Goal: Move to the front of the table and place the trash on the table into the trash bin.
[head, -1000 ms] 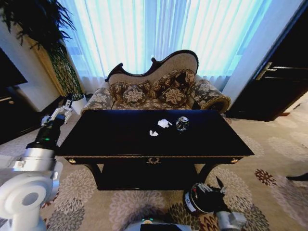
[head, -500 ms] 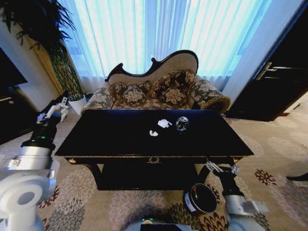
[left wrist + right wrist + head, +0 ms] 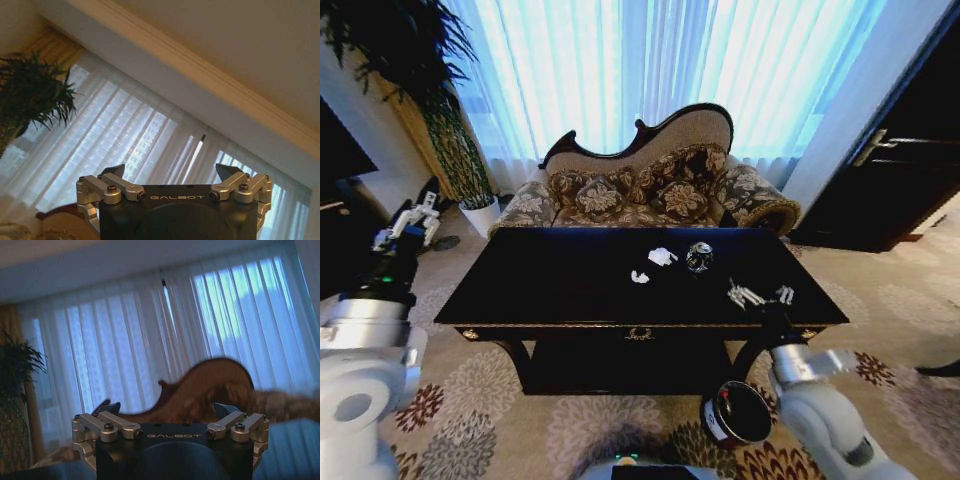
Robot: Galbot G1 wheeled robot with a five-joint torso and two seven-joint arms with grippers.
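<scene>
Raised right gripper (image 3: 760, 295) from beside bin (image 3: 738, 414) to table (image 3: 540, 290) edge, fingers spread, empty. Left gripper (image 3: 408, 222) also spread, parked left. Can (image 3: 698, 257), paper wads (image 3: 661, 257) not yet binned.

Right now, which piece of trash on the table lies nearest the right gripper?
The dark crushed can: it lies closest to the right gripper, while both white paper wads sit farther toward the left.

White arms (image 3: 360, 385), silver-linked black grippers (image 3: 170, 427)

This is a formal living room. An ornate carved sofa (image 3: 650, 180) stands before sheer floor-length curtains (image 3: 660, 70). A patterned carpet (image 3: 470, 420) covers the floor.
</scene>
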